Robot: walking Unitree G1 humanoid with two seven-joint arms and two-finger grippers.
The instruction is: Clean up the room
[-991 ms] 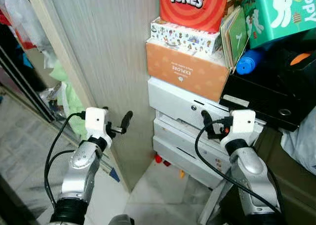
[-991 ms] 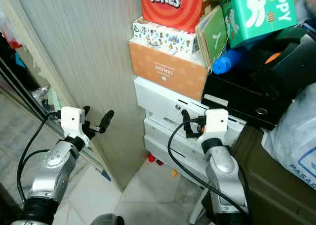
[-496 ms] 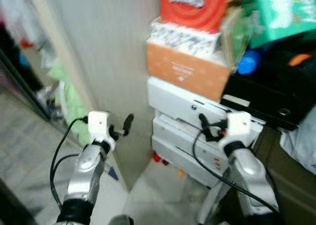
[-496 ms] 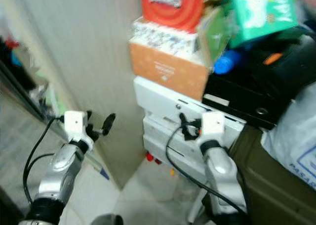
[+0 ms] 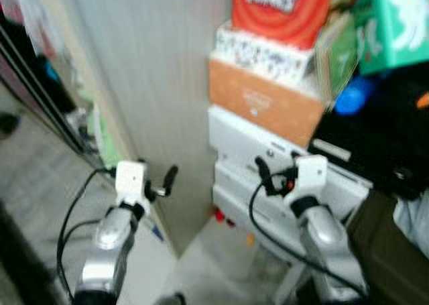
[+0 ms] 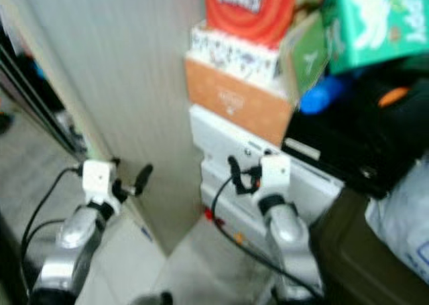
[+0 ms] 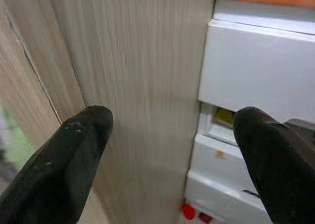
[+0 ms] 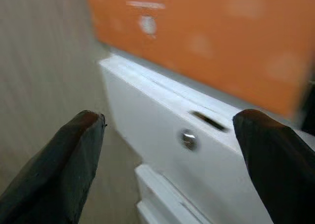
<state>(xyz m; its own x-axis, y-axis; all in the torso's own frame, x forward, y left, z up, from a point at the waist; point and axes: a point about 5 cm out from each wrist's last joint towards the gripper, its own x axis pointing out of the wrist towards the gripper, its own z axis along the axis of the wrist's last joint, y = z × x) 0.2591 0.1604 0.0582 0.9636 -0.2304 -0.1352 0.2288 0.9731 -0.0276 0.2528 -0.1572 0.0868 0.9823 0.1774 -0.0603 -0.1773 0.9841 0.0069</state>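
Note:
Both arms are raised in front of a stack of storage. My left gripper [image 5: 163, 181] is open and holds nothing; it faces a pale wood panel [image 7: 133, 71]. My right gripper [image 5: 266, 176] is open and holds nothing; it hovers just before the white drawer units [image 5: 244, 141]. On the drawers sit an orange box [image 5: 261, 104], a patterned box [image 5: 265, 47] and a red cartoon box [image 5: 281, 10]. Small red toys [image 5: 221, 216] lie on the floor at the foot of the drawers. The head views are blurred.
A green box [image 5: 395, 23], a blue bottle cap [image 5: 352, 97] and a black case [image 5: 382, 144] crowd the right. A dark cabinet [image 5: 395, 251] stands low right. Clothes hang at the far left [image 5: 40, 70]. Pale floor tiles [image 5: 208, 265] lie between panel and drawers.
The whole picture has shifted and blurred, so the camera is moving; the stack now sits slightly further right and lower. Both grippers keep the same open pose.

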